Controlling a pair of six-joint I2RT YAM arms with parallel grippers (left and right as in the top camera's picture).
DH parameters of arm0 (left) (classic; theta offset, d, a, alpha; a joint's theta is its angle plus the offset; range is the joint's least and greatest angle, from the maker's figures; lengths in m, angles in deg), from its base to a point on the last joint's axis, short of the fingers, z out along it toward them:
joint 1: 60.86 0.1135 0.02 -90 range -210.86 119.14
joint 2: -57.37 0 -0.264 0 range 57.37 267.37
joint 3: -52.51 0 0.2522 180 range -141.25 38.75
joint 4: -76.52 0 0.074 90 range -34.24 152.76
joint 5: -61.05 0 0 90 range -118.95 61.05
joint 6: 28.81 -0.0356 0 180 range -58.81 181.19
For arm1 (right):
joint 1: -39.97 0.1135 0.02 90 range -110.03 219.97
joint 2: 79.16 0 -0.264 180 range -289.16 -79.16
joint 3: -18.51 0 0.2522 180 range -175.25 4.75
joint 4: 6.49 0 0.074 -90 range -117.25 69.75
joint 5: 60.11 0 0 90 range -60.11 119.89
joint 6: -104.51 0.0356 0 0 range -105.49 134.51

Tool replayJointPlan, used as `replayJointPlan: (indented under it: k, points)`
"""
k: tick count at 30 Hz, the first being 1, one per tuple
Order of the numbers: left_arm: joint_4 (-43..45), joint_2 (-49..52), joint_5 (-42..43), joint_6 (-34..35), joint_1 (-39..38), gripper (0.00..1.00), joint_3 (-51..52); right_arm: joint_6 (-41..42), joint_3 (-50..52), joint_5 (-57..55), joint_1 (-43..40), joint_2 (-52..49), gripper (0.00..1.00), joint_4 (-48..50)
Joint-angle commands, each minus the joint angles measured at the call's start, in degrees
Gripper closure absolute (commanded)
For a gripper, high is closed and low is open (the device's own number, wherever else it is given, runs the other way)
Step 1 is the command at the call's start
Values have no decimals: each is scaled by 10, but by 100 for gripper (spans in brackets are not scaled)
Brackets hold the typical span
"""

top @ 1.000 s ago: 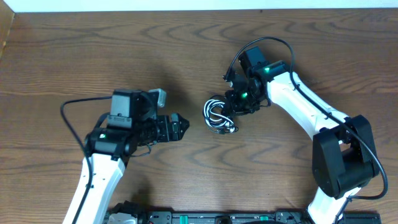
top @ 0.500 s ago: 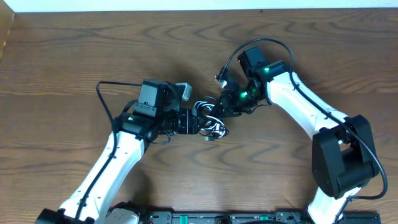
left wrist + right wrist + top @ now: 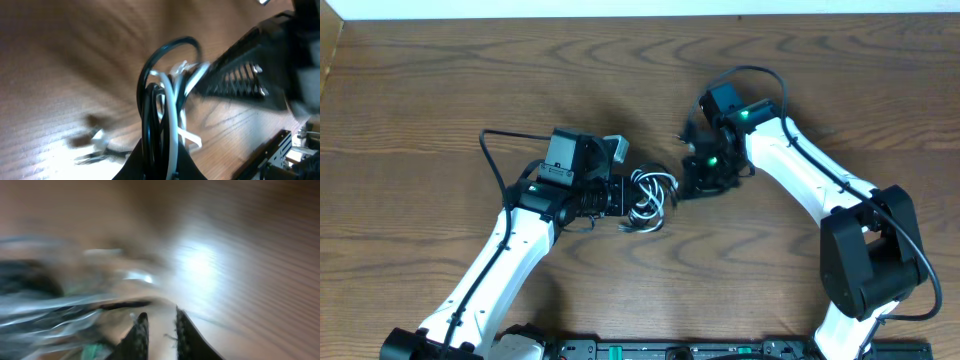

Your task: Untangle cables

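Observation:
The cables [image 3: 652, 192] are a small coil of thin black and white cords near the middle of the table. My left gripper [image 3: 628, 197] comes at the coil from the left and is shut on it. In the left wrist view the black and white strands [image 3: 161, 105] rise straight out of the pinched jaws of the left gripper [image 3: 159, 169]. A loose plug end [image 3: 94, 144] hangs in the air to the left. My right gripper [image 3: 690, 186] sits just right of the coil. Its jaws [image 3: 160, 319] stand slightly apart with bare wood between them. The cords [image 3: 45, 305] blur past on its left.
The brown wooden table [image 3: 440, 90] ends at a white strip along the far edge [image 3: 620, 8]. The black finger of the right gripper [image 3: 240, 80] reaches in close behind the coil. A black rail [image 3: 670, 350] runs along the near edge between the arm bases.
My left gripper reached the coil and shut on it. The right gripper's jaws parted a little and let go of the cords.

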Motion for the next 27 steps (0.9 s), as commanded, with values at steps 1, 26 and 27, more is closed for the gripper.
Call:
replayJointPlan:
  k: [1,26,27]
  points:
    - [-18,2,0,-10,-1,93,-8,91,0,-309,-4,5,82,-31]
    - [-117,2,85,-127,-1,93,-8,-234,0,245,1,5,61,21]
    - [-115,2,101,-139,-1,93,-8,-234,0,244,4,5,60,20]
